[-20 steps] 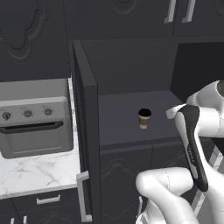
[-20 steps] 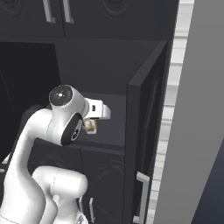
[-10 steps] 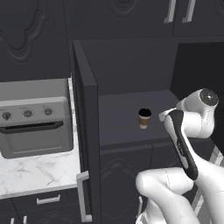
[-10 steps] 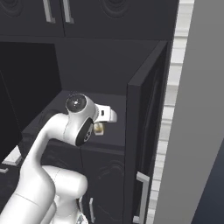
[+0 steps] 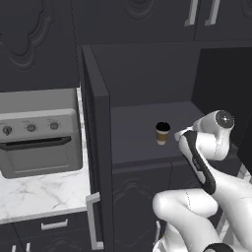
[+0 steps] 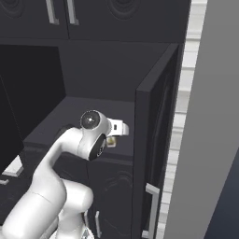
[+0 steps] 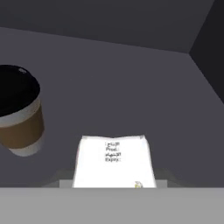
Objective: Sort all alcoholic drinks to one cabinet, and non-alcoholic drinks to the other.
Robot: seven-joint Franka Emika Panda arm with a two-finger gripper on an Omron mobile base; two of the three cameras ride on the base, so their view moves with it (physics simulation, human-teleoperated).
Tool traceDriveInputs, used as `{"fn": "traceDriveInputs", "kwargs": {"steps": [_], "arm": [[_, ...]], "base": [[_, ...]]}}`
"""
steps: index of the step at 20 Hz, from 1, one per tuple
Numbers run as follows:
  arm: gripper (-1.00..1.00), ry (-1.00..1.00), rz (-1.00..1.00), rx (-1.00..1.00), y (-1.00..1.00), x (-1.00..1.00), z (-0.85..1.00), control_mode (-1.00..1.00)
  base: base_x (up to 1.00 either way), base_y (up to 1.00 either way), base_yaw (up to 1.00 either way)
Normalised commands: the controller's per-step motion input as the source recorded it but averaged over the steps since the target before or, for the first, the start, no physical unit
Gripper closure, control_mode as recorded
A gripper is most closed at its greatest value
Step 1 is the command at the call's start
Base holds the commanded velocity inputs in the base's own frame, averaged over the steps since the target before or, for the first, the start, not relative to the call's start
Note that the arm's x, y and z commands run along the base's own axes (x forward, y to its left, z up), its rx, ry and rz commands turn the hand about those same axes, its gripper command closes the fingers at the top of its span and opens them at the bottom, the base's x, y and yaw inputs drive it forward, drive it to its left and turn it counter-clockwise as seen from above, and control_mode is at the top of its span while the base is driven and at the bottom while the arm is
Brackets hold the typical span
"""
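Premises: a kitchen, evidenced by countertop oven [image 5: 39, 135] beside dark carved cabinets [image 5: 34, 39], marble table [image 5: 34, 194] below it.

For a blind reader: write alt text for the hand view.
A pale carton with small printed text sits at the bottom centre, in the shut gripper. To its left a brown paper coffee cup with a black lid stands on the plain grey cabinet floor.

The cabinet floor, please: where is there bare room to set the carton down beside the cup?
The cabinet floor is bare behind and right of the cup, to the back and right walls. The carton, in the gripper, sits right of the cup, apart from it. Only the front near the cup is crowded.
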Motion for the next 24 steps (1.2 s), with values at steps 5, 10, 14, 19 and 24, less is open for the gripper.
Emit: {"fn": "traceDriveInputs", "kwargs": {"steps": [5, 10, 14, 19, 24], "arm": [[1.0, 0.0, 0.0, 0.0, 0.0, 0.45, -0.03, -1.0], [1.0, 0.0, 0.0, 0.0, -0.02, 0.47, -0.17, -1.0], [1.0, 0.0, 0.0, 0.0, -0.01, 0.52, -0.16, -1.0], [-1.0, 0.0, 0.0, 0.0, -0.02, 0.13, -0.21, -1.0], [-1.0, 0.0, 0.0, 0.0, 0.0, 0.0, -0.07, -1.0]], "base": [[0.0, 0.0, 0.0], [0.0, 0.0, 0.0], [0.0, 0.0, 0.0], [0.0, 0.0, 0.0], [0.0, 0.0, 0.0]]}}
